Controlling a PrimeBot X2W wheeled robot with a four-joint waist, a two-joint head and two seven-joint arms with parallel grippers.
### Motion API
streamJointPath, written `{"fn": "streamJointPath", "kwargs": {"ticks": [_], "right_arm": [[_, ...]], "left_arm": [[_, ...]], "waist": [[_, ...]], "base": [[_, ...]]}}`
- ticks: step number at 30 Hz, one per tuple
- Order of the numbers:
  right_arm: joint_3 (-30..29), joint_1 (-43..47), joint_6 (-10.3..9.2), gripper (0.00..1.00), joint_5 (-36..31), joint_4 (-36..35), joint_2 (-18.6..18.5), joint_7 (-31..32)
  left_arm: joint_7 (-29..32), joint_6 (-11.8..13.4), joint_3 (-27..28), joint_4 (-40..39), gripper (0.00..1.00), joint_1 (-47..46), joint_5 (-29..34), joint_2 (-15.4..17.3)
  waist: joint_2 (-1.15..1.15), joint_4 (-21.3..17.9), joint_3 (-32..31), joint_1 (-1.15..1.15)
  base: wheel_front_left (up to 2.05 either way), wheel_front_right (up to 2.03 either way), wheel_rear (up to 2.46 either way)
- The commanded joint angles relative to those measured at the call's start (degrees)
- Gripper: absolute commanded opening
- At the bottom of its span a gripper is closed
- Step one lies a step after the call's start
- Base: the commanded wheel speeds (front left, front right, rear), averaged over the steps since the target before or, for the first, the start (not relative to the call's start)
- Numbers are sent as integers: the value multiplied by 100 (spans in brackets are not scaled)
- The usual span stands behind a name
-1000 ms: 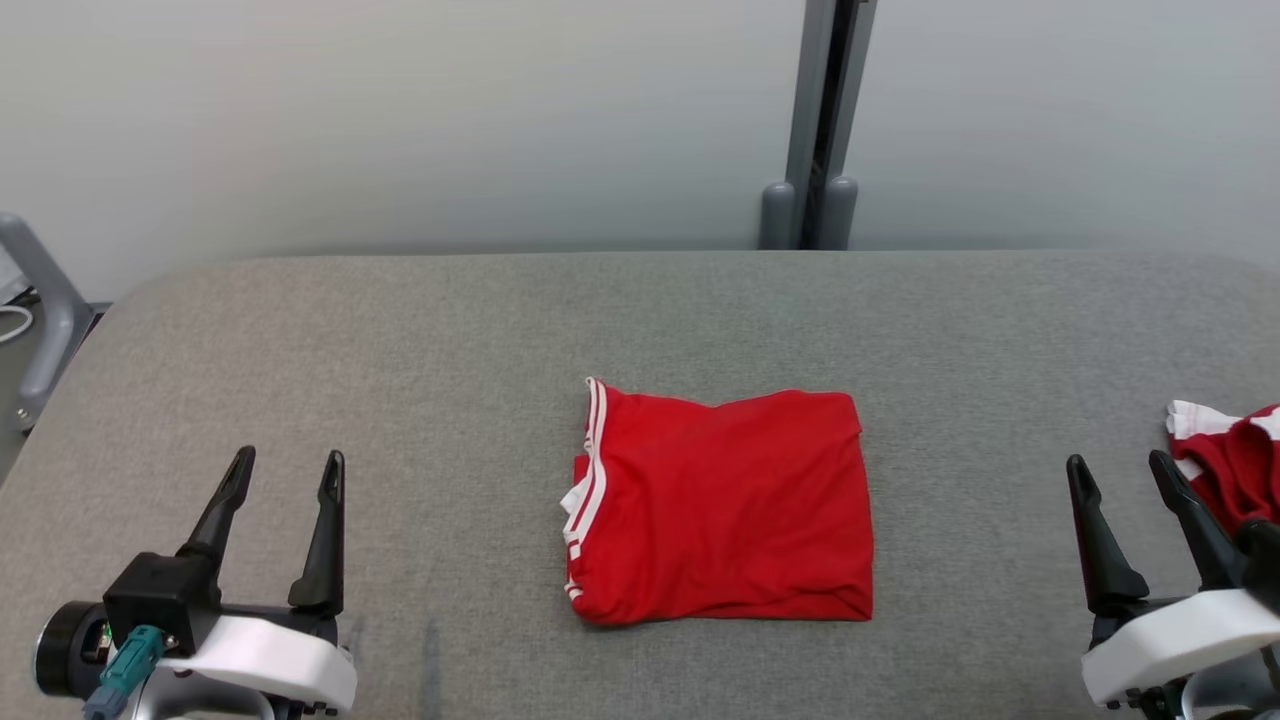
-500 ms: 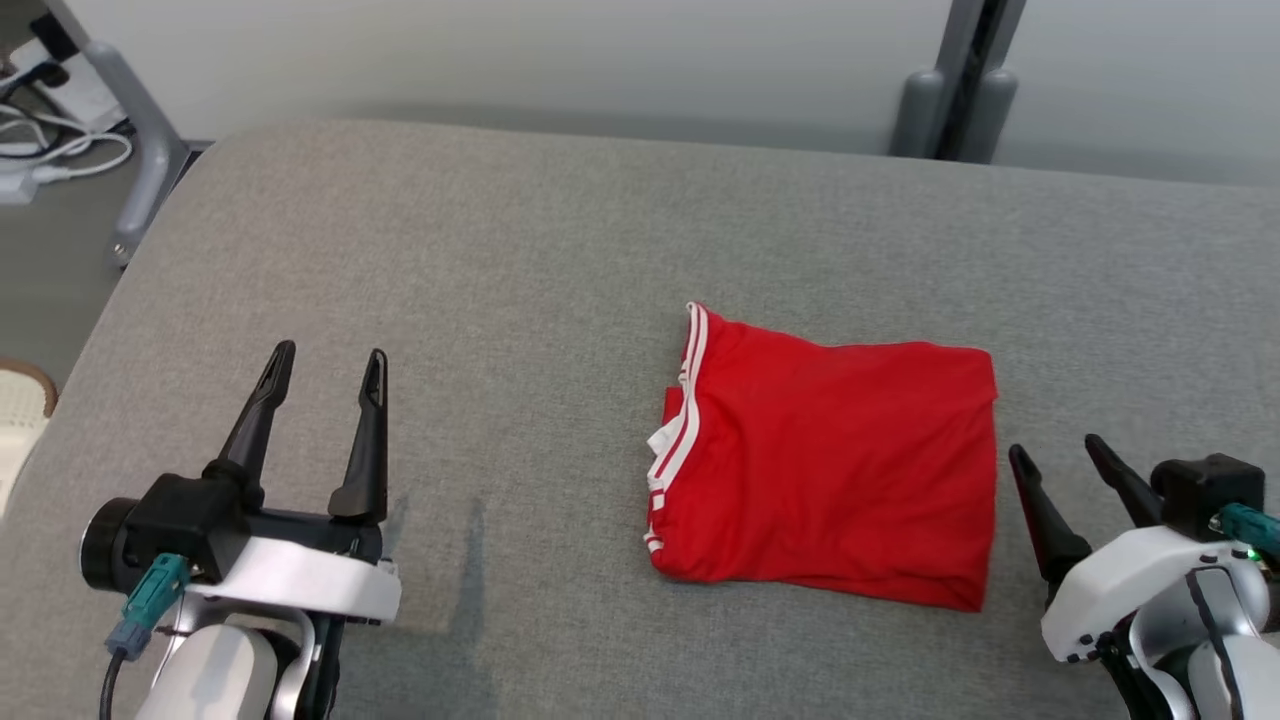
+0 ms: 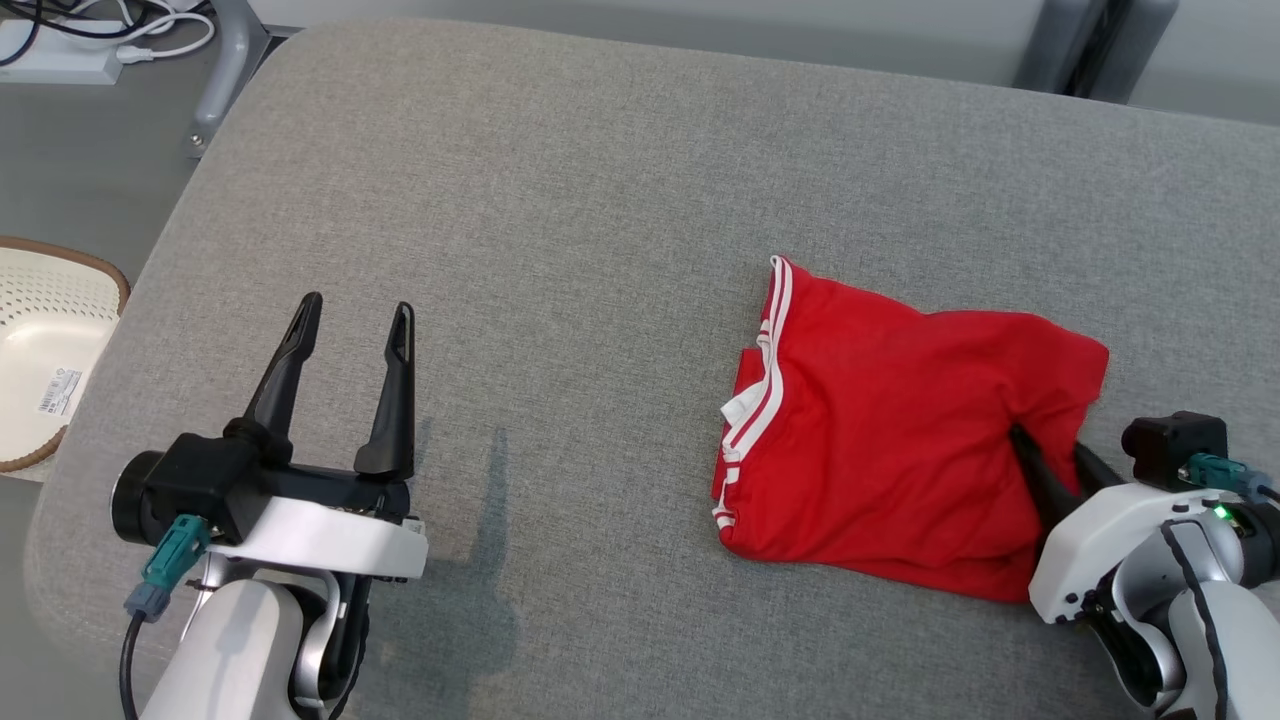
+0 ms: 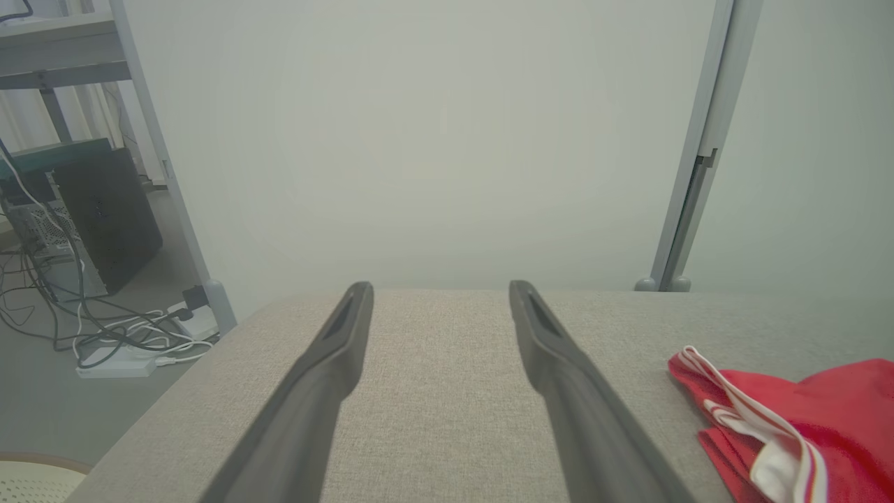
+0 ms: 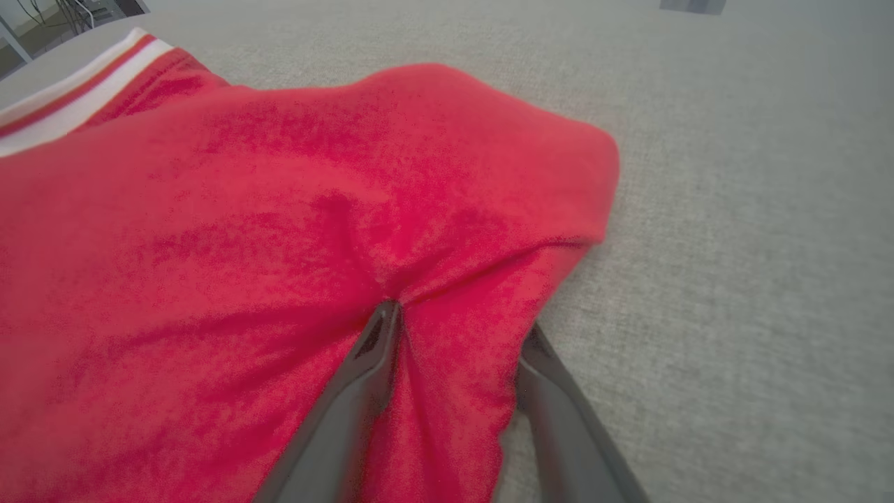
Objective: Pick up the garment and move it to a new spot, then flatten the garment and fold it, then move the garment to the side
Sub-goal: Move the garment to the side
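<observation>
The red garment (image 3: 880, 440) with white-striped trim lies folded on the grey padded table (image 3: 600, 200), right of centre. My right gripper (image 3: 1050, 445) reaches into its right edge. In the right wrist view a puckered fold of the garment (image 5: 244, 244) sits between the fingers of the right gripper (image 5: 457, 325), which still stand apart. One finger presses on top of the cloth, the other is at its edge. My left gripper (image 3: 357, 303) hovers open and empty over bare table at the lower left. From the left gripper (image 4: 440, 286) the garment (image 4: 824, 412) shows far to the right.
A cream perforated basket (image 3: 40, 350) stands on the floor off the table's left edge. Cables and a power strip (image 3: 60, 60) lie on the floor at the far left. A grey post (image 3: 1090, 40) rises behind the table.
The head camera has tilted down and turned left. My right gripper has moved in onto the garment's right edge, its fingers have narrowed, and the cloth there has puckered. The left gripper stays open.
</observation>
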Motion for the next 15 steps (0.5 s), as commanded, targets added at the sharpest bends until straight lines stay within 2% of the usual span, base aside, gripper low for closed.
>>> {"fn": "streamJointPath", "kwargs": {"ticks": [1, 7, 15], "right_arm": [[78, 83, -2, 0, 38, 191, -21, 133], [176, 129, -8, 0, -8, -123, -196, 51], [348, 471, -2, 0, -232, -1141, -404, 139]], "left_arm": [[-31, -32, 64, -7, 100, -91, 55, -6], [-34, -66, 223, -36, 100, 19, 178, -31], [-34, -141, 265, -116, 100, 130, 291, 79]], "waist": [[0, -7, 2, 0], [0, -227, -120, 0], [0, -954, -274, 0]], "base": [[0, 0, 0], [0, 0, 0], [0, 0, 0]]}}
